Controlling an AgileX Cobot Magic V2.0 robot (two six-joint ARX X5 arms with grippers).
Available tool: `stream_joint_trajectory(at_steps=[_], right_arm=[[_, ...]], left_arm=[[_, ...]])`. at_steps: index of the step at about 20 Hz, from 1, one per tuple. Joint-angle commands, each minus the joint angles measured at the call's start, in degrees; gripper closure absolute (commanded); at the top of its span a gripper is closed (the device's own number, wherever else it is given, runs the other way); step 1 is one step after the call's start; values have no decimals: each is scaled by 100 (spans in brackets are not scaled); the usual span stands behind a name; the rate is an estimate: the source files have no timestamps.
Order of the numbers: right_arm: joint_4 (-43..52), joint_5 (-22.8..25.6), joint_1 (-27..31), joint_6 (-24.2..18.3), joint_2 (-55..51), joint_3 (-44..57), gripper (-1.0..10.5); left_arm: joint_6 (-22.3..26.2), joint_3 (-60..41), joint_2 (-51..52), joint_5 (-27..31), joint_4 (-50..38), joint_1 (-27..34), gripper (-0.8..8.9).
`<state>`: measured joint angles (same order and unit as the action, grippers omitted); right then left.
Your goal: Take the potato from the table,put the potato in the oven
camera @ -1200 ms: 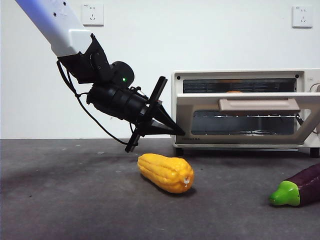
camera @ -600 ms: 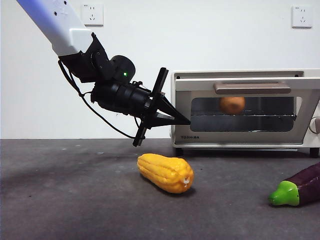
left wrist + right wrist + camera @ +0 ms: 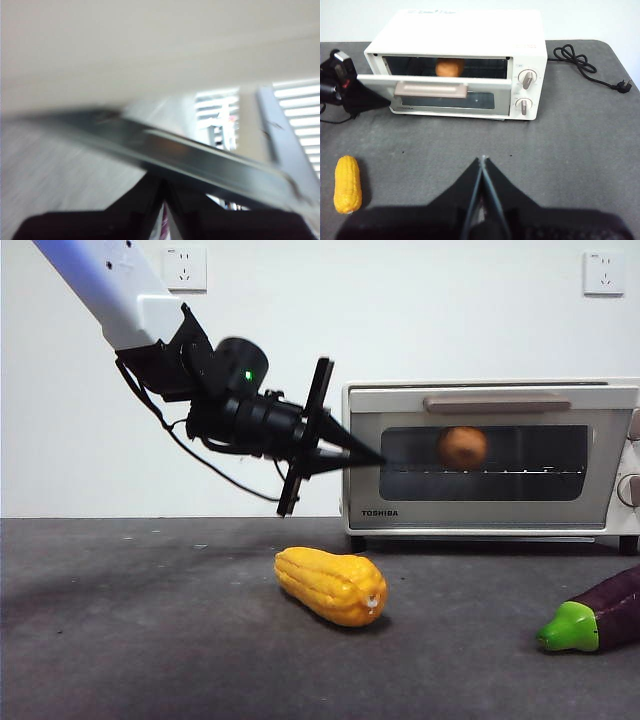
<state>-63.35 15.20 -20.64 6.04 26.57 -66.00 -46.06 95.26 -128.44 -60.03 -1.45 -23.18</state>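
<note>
Front view is bright and evenly lit, with soft shadows pooling under the yellow ridged corn cob point(image 3: 332, 585). Left wrist view is badly smeared with blur; right wrist view stays crisp.

My work surface is the dark grey table point(image 3: 150, 640). Directly on it rest the oven point(image 3: 490, 455), a yellow corn cob point(image 3: 332, 585), an eggplant point(image 3: 600, 615) and a black power cord point(image 3: 582, 62).

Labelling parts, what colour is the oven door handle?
Tan, on the cream oven; the handle shows best in the front view.
</note>
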Motion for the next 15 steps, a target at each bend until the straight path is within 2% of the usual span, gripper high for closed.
stream_joint_trajectory(at_steps=[1, 11, 15], right_arm=[[59, 20, -2, 46, -11, 28, 954], [-131, 22, -2, 146, -11, 28, 948], [-264, 22, -2, 146, -11, 28, 948]], left_arm=[[-544, 13, 133, -39, -435, 26, 819], [-909, 20, 214, -116, -551, 26, 819], [-839, 20, 476, -313, -546, 24, 819]])
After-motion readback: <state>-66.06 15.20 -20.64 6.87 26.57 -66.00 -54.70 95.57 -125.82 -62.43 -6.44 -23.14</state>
